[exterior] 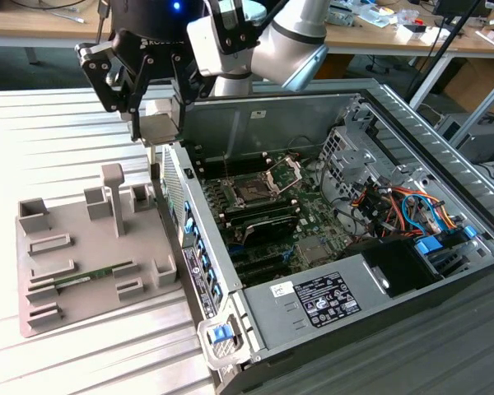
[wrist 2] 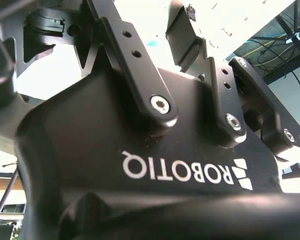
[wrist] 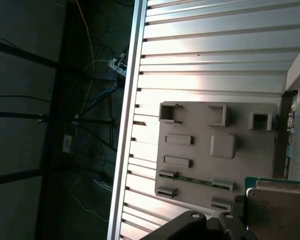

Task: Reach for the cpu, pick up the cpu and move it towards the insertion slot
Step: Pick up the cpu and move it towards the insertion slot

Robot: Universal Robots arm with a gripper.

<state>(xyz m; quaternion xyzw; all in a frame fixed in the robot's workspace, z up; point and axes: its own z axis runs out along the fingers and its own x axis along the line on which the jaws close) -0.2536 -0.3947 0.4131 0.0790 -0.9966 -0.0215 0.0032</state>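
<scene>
My black gripper [exterior: 158, 132] hangs above the far left corner of the open computer case, at the exterior view's upper left, shut on the cpu [exterior: 159, 123]. The cpu is a small flat pale square held between the fingers. In the first wrist view the cpu [wrist: 279, 210] shows as a tan square with a green rim beside the gripper's black links [wrist: 205, 225]. The insertion slot [exterior: 252, 194] is a dark square socket on the motherboard, with its silver frame [exterior: 285, 173] hinged up. It lies to the exterior view's right of the gripper and lower. The second wrist view shows the gripper body [wrist 2: 155, 150] close up.
A grey fixture plate [exterior: 82, 247] with raised holders lies on the slatted metal table [exterior: 33, 140], with a green memory stick [exterior: 86, 278] on it. The computer case [exterior: 370, 271] holds cables, drive bays and black memory slots [exterior: 263, 222]. A cluttered desk [exterior: 395, 25] stands behind.
</scene>
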